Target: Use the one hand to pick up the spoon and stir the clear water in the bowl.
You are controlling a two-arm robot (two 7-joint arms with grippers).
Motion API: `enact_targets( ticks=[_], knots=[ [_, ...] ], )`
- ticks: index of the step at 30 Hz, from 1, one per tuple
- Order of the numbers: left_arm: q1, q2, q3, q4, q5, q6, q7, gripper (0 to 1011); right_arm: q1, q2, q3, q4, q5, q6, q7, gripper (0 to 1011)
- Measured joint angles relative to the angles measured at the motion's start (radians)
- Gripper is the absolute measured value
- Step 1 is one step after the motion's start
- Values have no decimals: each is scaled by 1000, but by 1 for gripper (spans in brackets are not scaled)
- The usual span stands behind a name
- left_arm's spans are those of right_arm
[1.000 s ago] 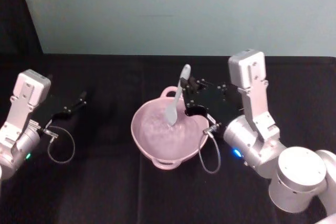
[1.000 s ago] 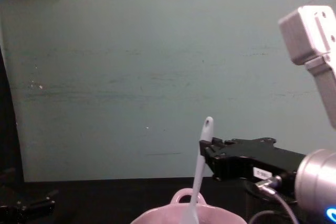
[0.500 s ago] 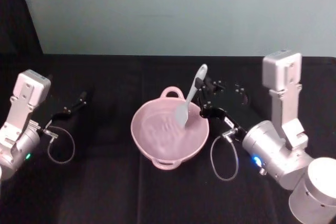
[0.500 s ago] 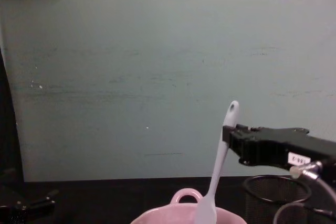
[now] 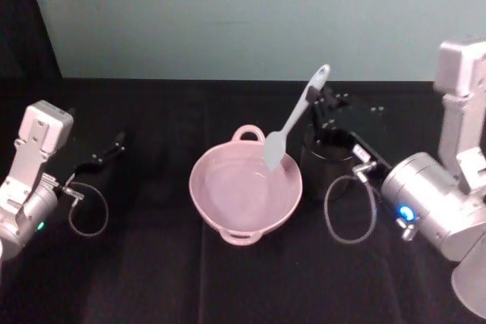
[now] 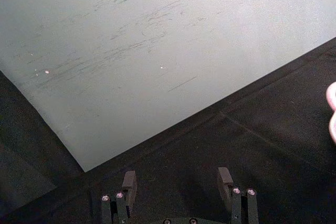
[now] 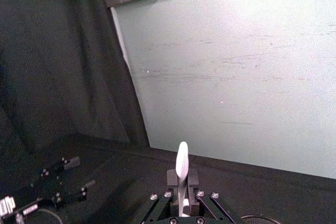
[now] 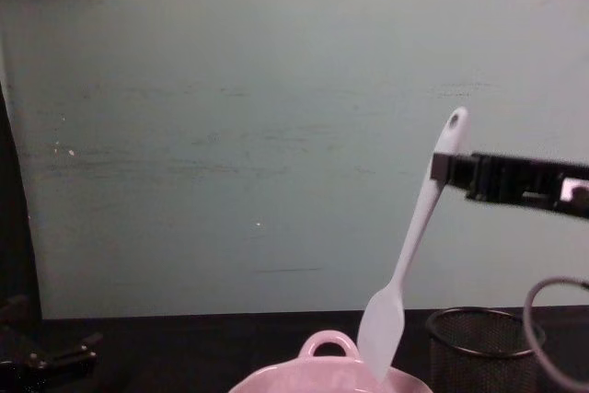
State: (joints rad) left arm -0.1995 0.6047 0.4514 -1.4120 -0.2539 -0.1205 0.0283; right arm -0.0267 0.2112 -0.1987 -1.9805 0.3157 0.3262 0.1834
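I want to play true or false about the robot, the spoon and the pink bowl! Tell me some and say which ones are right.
1. The right gripper holds the spoon. True.
2. The spoon lies flat on the table. False: it hangs tilted, its blade over the bowl.
3. The left gripper holds the bowl. False: its jaws are open and empty, away at the left.
4. A black mesh cup stands to the right of the bowl. True.
5. The bowl is upside down. False: it sits upright.
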Motion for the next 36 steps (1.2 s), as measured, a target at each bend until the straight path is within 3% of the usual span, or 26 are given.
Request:
enact_targets(
  ticks=[9,10,24,36],
  knots=[
    [0,0,0,0,0,0,0,1011,7,1,57,-56,78,78,-36,109],
    [0,0,0,0,0,0,0,1011,8,-1,79,-61,99,88,-46,109],
    [0,0,0,0,0,0,0,1011,-6,-9,195,-54,205,88,-100,109],
    [0,0,0,0,0,0,0,1011,14,-14,202,48,262,92,-126,109]
  ],
)
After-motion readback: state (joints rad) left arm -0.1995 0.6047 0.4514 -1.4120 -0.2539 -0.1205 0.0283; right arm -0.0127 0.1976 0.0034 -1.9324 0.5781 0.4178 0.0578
